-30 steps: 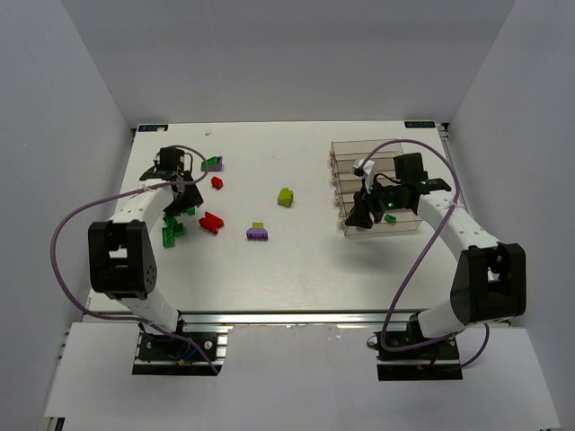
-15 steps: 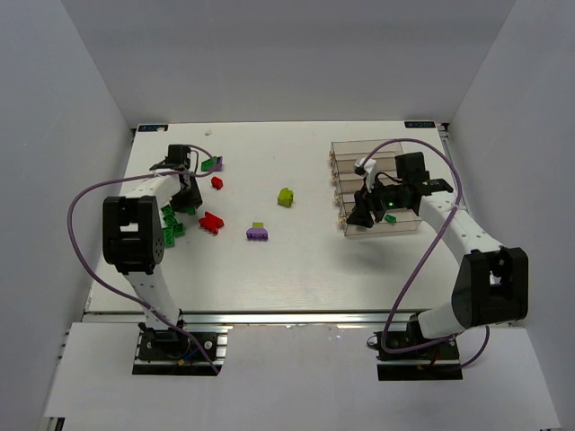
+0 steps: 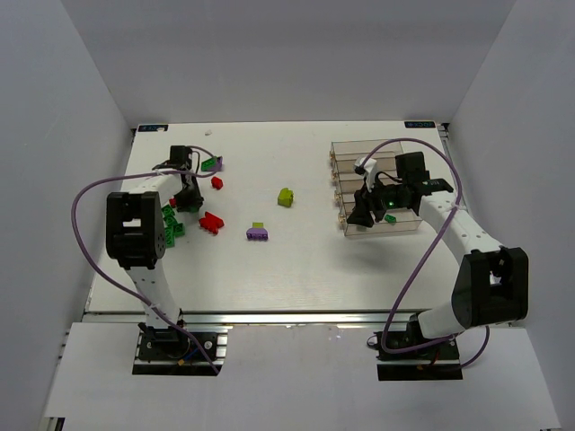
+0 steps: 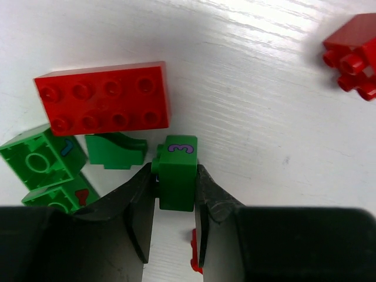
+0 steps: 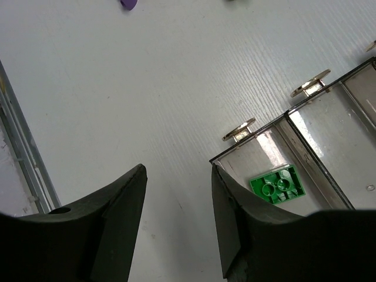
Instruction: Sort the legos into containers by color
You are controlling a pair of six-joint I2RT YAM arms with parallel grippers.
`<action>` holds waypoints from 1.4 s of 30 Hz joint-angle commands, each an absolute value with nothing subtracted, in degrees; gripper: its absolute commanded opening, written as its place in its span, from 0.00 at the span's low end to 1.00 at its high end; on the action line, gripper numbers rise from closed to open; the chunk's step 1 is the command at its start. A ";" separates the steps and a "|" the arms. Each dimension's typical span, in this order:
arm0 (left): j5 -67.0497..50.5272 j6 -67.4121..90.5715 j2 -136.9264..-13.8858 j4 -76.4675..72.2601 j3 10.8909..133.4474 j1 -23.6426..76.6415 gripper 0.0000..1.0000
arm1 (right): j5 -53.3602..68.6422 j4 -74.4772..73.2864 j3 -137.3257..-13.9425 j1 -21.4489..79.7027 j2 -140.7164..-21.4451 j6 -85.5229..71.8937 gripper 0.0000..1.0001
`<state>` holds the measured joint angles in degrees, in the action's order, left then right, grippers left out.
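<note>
My left gripper [image 3: 187, 201] [image 4: 175, 187] is shut on a small green brick marked with a purple 3 [image 4: 177, 157], low over the table's left side. Beside it lie a red 2x4 brick [image 4: 103, 97] and more green bricks [image 4: 38, 161]. The clear containers [image 3: 349, 153] stand in a row at the right. My right gripper [image 3: 361, 215] [image 5: 178, 194] is open and empty at the near end of the row. One green brick [image 5: 277, 183] lies in the nearest bin.
Loose on the table are a green-and-purple brick [image 3: 212, 163], a small red brick [image 3: 216, 182], a red piece [image 3: 211, 221], a yellow-green brick [image 3: 286, 197] and a purple one with a yellow-green top [image 3: 258, 233]. White walls enclose the table.
My left arm has swung its elbow inward and the gripper has shifted slightly right over the green pile. The right arm has not moved.
</note>
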<state>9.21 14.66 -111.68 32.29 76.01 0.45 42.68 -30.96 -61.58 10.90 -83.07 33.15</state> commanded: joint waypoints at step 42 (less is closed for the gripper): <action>-20.04 34.80 -135.61 15.99 118.48 47.55 0.36 | 47.37 -21.18 -62.14 -7.47 -75.76 21.27 0.16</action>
<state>-22.59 35.59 -136.31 12.75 115.46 46.85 45.54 -22.44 -62.63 -6.87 -77.08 21.39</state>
